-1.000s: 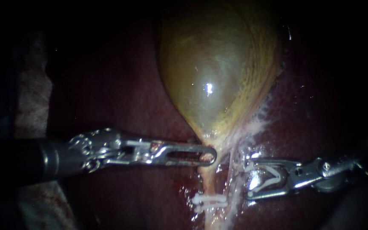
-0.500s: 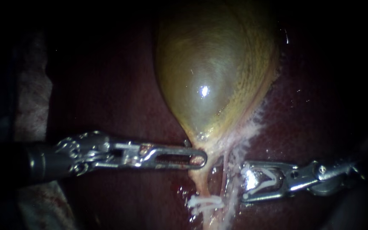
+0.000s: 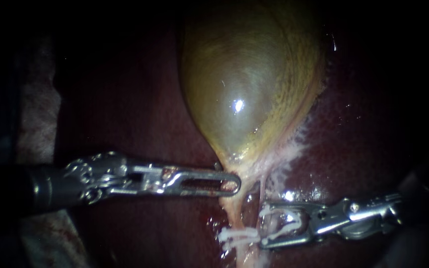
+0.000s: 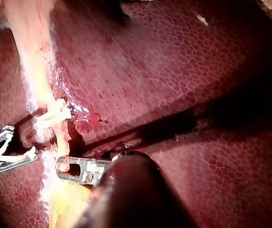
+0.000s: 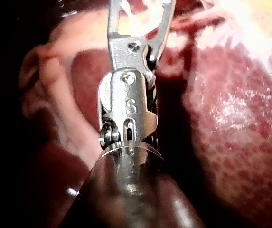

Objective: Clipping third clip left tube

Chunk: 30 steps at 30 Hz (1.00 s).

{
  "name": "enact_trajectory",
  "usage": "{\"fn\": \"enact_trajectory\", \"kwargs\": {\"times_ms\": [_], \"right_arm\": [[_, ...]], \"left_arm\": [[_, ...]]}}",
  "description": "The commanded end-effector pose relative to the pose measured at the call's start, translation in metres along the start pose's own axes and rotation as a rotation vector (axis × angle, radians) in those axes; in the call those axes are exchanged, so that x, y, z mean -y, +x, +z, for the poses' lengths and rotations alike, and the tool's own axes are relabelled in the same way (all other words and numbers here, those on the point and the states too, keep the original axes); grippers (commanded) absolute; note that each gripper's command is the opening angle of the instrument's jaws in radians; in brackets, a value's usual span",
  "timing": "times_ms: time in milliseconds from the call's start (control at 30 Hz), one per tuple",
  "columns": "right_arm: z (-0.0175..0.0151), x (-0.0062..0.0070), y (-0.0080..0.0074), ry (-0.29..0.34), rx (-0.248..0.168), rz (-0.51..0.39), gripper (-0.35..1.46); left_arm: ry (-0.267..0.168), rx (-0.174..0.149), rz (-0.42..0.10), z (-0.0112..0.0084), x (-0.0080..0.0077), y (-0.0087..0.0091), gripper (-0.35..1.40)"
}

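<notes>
The yellow-green gallbladder [image 3: 247, 94] narrows to a pale neck. My left instrument [image 3: 232, 184] has its slotted jaws shut on that neck, also seen in the left wrist view [image 4: 64, 165]. Below the grip, the left tube [image 3: 239, 218] carries two white clips [image 3: 237, 235] close together, also visible as clips [image 4: 55, 114]. My right instrument [image 3: 262, 227] holds an open white clip [image 3: 286, 221] between its spread jaws. Its tips reach a thin pale strand [image 3: 265, 196] just right of the clipped tube, and almost touch the placed clips. In the right wrist view its jaws [image 5: 140, 9] run partly out of frame.
Dark red liver [image 3: 140, 119] surrounds the gallbladder on both sides. Whitish frayed tissue [image 3: 294, 144] trails along the gallbladder's lower right edge. A pale cloth-like surface [image 3: 35, 114] lies at the far left, behind the left shaft.
My right instrument has moved left and slightly down with its clip, from clear of the tubes to the pale strand beside the placed clips. The left instrument drew the neck slightly left, then held.
</notes>
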<state>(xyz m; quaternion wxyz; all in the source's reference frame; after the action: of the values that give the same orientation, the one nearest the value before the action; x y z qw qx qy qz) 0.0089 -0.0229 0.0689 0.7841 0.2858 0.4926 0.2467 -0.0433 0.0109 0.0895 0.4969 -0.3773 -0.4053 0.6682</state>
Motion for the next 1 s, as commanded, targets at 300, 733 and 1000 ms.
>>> {"fn": "enact_trajectory", "kwargs": {"times_ms": [300, 733, 1000], "right_arm": [[0.0026, -0.0014, -0.0002, -0.004, -0.007, 0.08, 0.6], [0.0024, -0.0023, -0.0007, -0.004, 0.03, 0.163, 0.55], [0.0011, -0.0022, -0.0011, -0.027, 0.098, 0.229, 0.51]], "left_arm": [[0.001, -0.001, -0.001, 0.0, -0.0001, 0.0, -0.35], [0.001, -0.001, -0.002, -0.0001, -0.0003, 0.0, -0.35], [0.001, -0.001, -0.002, -0.0001, -0.0003, 0.0, -0.35]]}}
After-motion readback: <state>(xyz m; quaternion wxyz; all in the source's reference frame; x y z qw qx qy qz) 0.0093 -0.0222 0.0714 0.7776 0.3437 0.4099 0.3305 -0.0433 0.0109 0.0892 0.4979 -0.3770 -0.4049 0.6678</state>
